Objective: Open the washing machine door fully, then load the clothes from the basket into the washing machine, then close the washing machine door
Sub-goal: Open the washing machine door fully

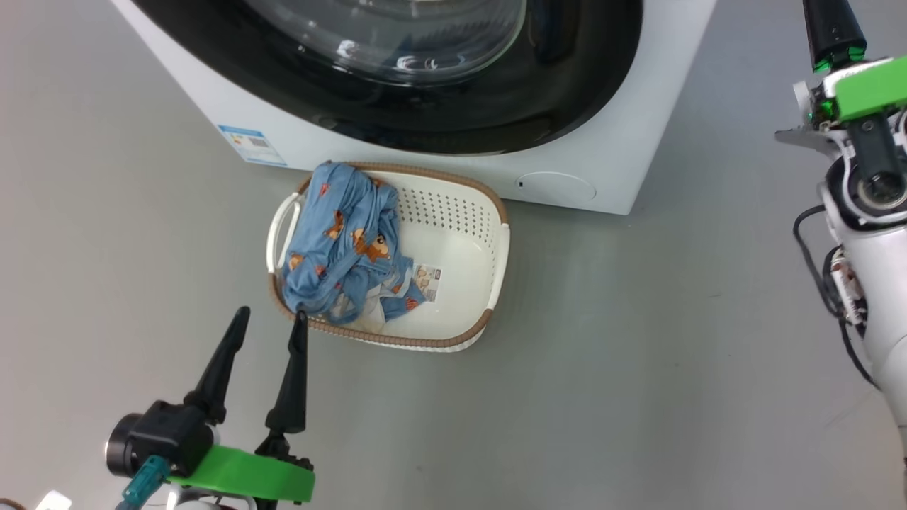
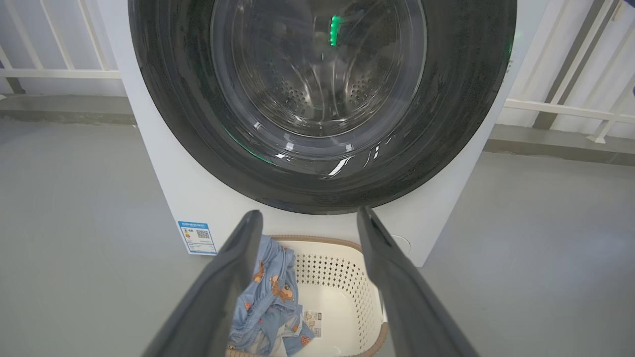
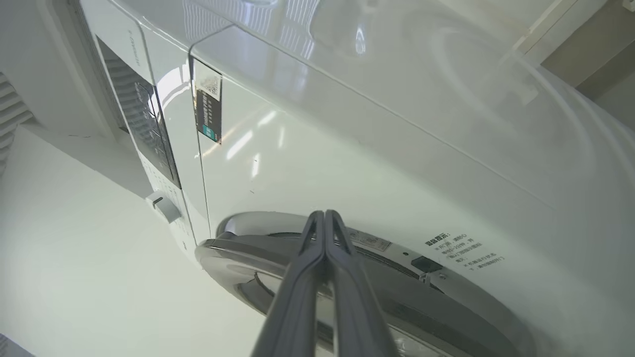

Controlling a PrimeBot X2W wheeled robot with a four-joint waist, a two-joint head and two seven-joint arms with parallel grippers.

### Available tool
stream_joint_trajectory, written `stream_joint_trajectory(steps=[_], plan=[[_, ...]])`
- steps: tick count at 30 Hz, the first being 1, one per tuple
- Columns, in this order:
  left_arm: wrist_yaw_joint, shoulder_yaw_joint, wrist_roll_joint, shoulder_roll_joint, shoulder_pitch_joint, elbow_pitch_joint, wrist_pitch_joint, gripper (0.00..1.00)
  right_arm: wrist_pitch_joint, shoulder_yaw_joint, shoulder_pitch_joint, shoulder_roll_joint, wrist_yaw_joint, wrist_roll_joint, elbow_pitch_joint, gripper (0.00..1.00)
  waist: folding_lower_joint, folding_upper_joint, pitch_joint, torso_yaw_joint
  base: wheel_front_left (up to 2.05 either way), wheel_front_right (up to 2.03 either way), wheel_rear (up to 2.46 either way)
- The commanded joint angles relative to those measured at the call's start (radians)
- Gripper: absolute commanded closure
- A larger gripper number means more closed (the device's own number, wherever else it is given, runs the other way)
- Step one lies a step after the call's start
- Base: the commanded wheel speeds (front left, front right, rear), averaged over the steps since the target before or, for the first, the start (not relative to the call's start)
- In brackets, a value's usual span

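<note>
Your left gripper hangs spread wide and empty at the near rim of the small cream perforated plastic basket, which sits just before the big white front-loading washing machine. Light blue bear-printed clothes fill the basket's left half. Your right gripper is pinched together on nothing beside the large round glossy black door, which stands ajar.

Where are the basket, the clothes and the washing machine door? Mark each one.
the basket (image 1: 446, 209): head view, perforated back wall.
the clothes (image 1: 340, 244): head view, middle of the blue heap.
the washing machine door (image 2: 317, 74): left wrist view, centre of its glass window.
</note>
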Motion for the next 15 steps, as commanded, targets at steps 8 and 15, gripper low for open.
stream_joint_trajectory(steps=[8,15], plan=[[-0.003,0.011,-0.021,0.005,-0.061,-0.023,-0.008,0.0,0.21,0.027,-0.091,-0.028,0.002,0.115,0.068,1.0,0.0,-0.0001,0.053,0.048,0.0,0.0,0.0],[-0.003,-0.006,-0.034,0.003,-0.077,-0.018,-0.008,0.0,0.379,0.019,-0.162,-0.013,0.002,0.186,0.147,1.0,0.0,-0.0001,0.086,0.065,0.0,0.0,0.0]])
